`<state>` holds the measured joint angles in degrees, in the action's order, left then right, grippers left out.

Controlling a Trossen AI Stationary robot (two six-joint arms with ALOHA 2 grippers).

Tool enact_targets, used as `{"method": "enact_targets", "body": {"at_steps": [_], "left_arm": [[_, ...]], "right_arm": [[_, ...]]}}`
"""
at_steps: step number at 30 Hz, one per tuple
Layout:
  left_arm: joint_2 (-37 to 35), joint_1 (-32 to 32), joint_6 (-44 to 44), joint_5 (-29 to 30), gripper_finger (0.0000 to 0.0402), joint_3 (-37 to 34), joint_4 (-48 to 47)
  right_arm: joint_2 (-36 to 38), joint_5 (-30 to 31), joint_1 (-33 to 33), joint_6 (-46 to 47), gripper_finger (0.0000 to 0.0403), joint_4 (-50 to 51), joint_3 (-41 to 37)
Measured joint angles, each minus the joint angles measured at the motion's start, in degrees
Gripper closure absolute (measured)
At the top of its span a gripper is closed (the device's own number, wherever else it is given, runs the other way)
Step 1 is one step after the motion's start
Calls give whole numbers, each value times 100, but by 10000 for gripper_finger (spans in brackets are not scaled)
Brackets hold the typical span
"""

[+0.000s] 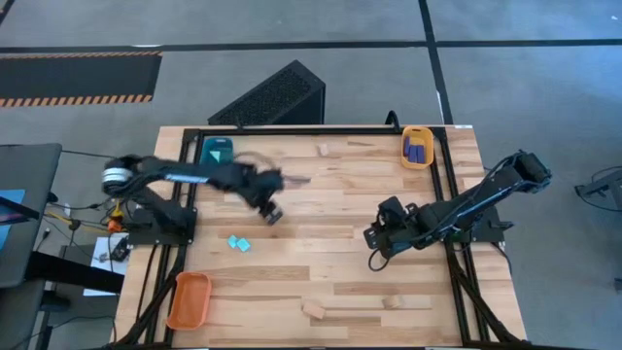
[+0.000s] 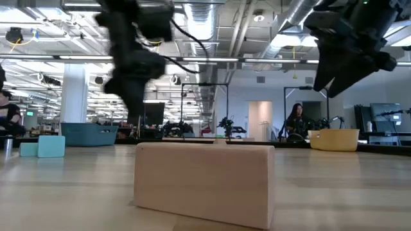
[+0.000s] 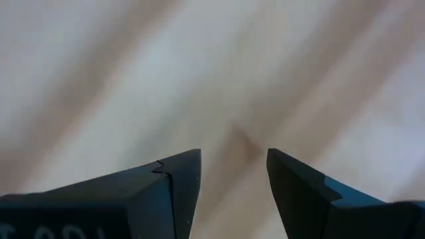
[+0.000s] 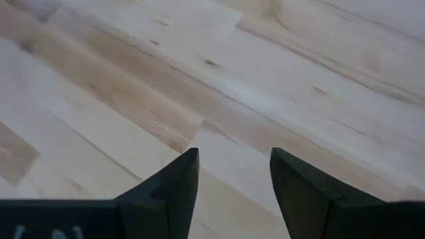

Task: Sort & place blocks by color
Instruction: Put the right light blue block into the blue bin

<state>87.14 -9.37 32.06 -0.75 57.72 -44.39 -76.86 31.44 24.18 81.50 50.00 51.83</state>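
Note:
Two light cyan blocks [image 1: 238, 243] lie on the table left of centre; in the low view the cyan blocks [image 2: 42, 147] sit at the left. Dark blue blocks [image 1: 418, 151] lie inside the yellow-orange tray [image 1: 405, 156] at the far right. Pale tan wood blocks rest near the far edge [image 1: 326, 149] and near the near edge [image 1: 313, 309] [image 1: 391, 301]; one tan block [image 2: 204, 183] fills the low view's foreground. My left gripper [image 1: 272, 216] [image 3: 232, 159] hangs open above bare wood, up and to the right of the cyan blocks. My right gripper [image 1: 380, 220] [image 4: 232, 159] is open over bare table right of centre.
A teal tray [image 1: 216, 151] sits at the far left corner and an orange tray [image 1: 190, 299] at the near left corner. A black frame [image 1: 321, 131] borders the table. A dark perforated box [image 1: 272, 97] stands on the floor beyond the far edge. People show in the room behind [image 2: 297, 119].

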Motion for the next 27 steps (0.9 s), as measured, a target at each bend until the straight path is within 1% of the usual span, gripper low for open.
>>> {"method": "enact_targets", "body": {"at_steps": [2, 5, 9, 12, 13, 17, 20, 23, 27], "left_arm": [[-393, 477, 422, 1, 244, -452, 93], [-767, 1203, 1133, 53, 241, -1002, 166], [-938, 1965, 1903, 103, 221, -1346, 230], [-927, 2324, 2254, 131, 195, -1472, 249], [-927, 2413, 2310, 172, 184, -1512, 261], [-927, 2588, 2539, 698, 140, -1634, 168], [-927, 2554, 2530, 718, 120, -1767, 307], [-927, 2545, 2490, 488, 116, -1985, 727], [-887, 2558, 2504, 245, 128, -2223, 881]], "right_arm": [[0, 41, -27, -317, 193, 0, 0], [0, 57, -151, -666, 193, -84, 0], [0, 71, -296, -1128, 195, -533, 0], [0, 15, -341, -1486, 194, -982, 0], [-2, 7, -340, -1596, 193, -1127, 0], [-14, -5, -340, -1952, 193, -1557, 0], [-14, -43, -341, -1997, 195, -1676, 0], [-14, -143, -341, -2007, 197, -1676, 0], [-14, -166, -341, -1936, 197, -1676, 0]]}}
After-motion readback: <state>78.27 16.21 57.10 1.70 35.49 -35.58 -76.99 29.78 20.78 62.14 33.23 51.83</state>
